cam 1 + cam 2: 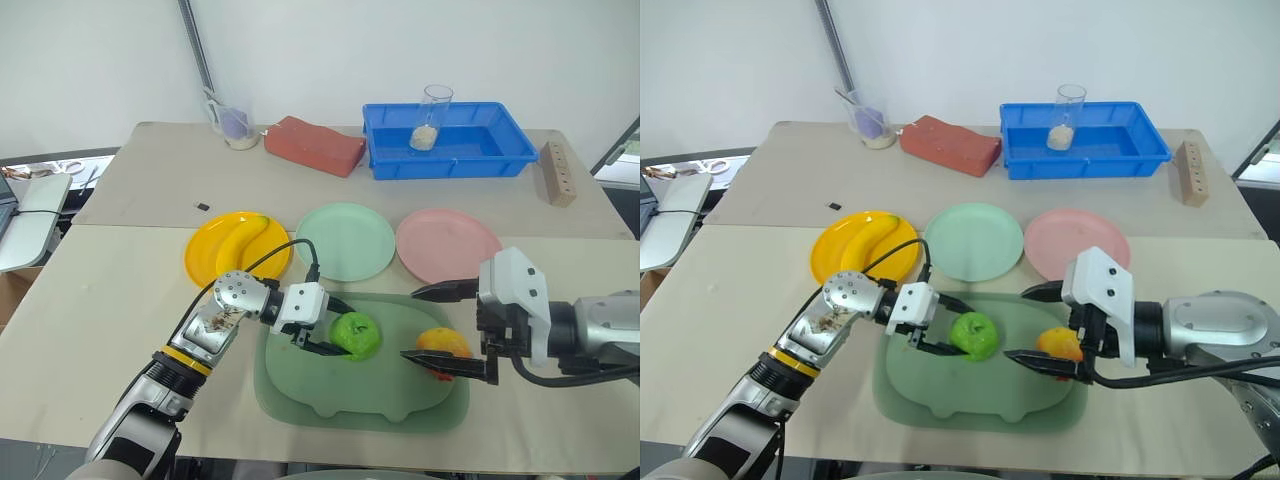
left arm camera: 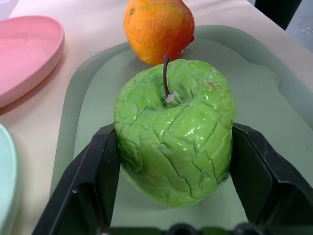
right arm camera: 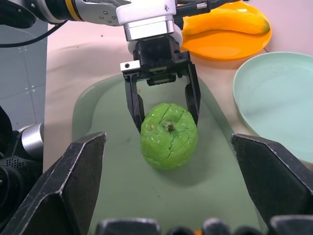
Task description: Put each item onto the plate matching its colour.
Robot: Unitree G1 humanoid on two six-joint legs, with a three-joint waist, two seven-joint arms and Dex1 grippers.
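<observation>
Closest to me, the dark green tray [image 1: 300, 395] holds two fruits. My left gripper [image 1: 335, 333] has its fingers pressed on both sides of the green apple [image 1: 356, 336], grasping it. At three o'clock from the apple sits the peach [image 1: 442, 342]. My right gripper [image 1: 440, 327] hangs wide open above the peach, not touching. Farther off, the banana [image 1: 243, 241] lies on the yellow plate [image 1: 205, 262]. The mint plate [image 1: 346, 241] and pink plate [image 1: 447, 246] have nothing on them. At twelve o'clock, the blue bin [image 1: 447, 140] holds a clear cup [image 1: 430, 118].

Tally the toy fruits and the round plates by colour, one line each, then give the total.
Yellow: 2, the banana and the yellow plate under it.
Green: 2, the apple and the mint plate.
Red or pink: 2, the peach-like fruit and the pink plate.
Total: 6.
</observation>
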